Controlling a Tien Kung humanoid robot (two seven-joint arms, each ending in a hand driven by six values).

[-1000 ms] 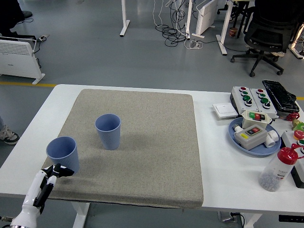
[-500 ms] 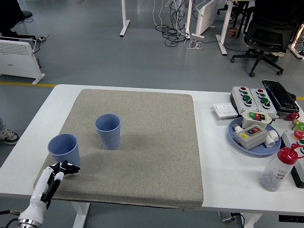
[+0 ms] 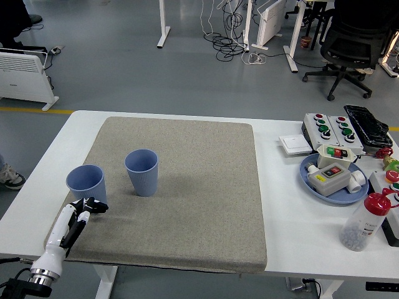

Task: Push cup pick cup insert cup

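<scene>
Left hand (image 3: 87, 206) seen at mat's (image 3: 187, 205) left front edge, fingers loosely spread, nothing held, touching left cup (image 3: 86, 184). Second cup (image 3: 142, 172) upright nearby.

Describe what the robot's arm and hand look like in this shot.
Only the left arm shows, at the lower left. Its forearm has a white shell with a black strip along it and a silver metal ring at the lower end. The left hand has black fingers. No markings are readable. The right arm is out of view.
</scene>
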